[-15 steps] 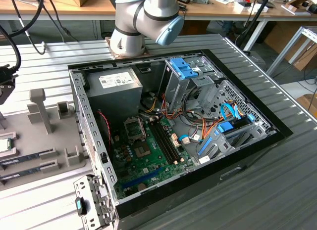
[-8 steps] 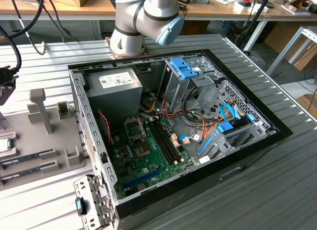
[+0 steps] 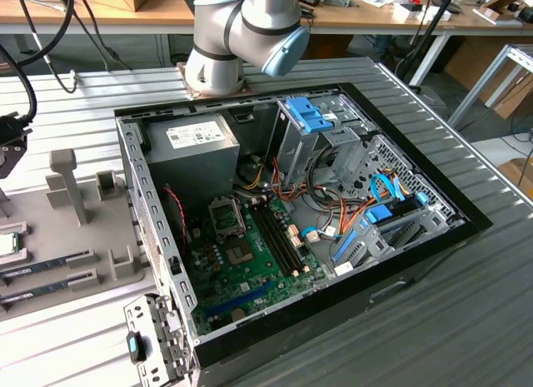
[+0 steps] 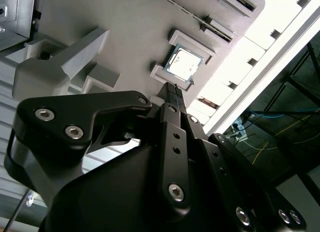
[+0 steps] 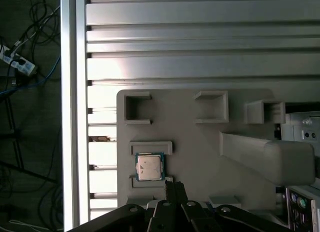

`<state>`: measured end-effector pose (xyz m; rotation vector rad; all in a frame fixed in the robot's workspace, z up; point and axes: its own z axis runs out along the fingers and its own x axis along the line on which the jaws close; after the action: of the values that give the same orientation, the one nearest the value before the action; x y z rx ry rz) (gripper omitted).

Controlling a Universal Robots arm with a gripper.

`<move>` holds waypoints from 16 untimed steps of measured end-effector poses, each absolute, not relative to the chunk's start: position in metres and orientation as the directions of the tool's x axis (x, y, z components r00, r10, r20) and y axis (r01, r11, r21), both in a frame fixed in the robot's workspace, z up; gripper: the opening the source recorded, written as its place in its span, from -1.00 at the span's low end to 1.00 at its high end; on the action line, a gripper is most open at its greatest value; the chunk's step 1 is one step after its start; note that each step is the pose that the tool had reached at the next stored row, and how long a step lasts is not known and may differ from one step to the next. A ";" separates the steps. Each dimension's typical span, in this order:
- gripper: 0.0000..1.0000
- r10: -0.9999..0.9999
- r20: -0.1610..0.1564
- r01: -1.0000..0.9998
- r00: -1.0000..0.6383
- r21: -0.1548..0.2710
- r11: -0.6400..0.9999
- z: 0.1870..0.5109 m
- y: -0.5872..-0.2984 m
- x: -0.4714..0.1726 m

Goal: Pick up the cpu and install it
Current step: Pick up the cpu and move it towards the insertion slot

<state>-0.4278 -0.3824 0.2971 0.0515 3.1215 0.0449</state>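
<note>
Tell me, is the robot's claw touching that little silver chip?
Apart. In the first wrist view the gripper ends beside the cpu, holder rim showing between them.

Silvery metal tops the cpu (image 5: 150,167); matt plastic forms its holder (image 5: 200,157).

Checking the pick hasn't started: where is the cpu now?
In both wrist views the cpu lies flat in its framed pocket on the grey tray, just beyond the gripper; the tray is at the exterior view's left, beside the computer case.
</note>
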 end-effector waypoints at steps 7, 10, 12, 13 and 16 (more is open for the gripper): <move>-0.79 0.033 -0.019 0.033 -0.999 0.029 0.999 0.295 -0.382 -0.428; -0.79 0.033 -0.019 0.033 -0.999 0.029 0.999 0.294 -0.382 -0.428; -0.79 0.033 -0.019 0.033 -0.999 0.029 0.999 0.294 -0.382 -0.428; -0.79 0.033 -0.019 0.033 -0.999 0.029 0.999 0.294 -0.382 -0.428; -0.79 0.033 -0.019 0.033 -0.999 0.029 0.999 0.292 -0.382 -0.428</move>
<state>-0.4277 -0.3824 0.2922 0.0514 3.1215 0.0449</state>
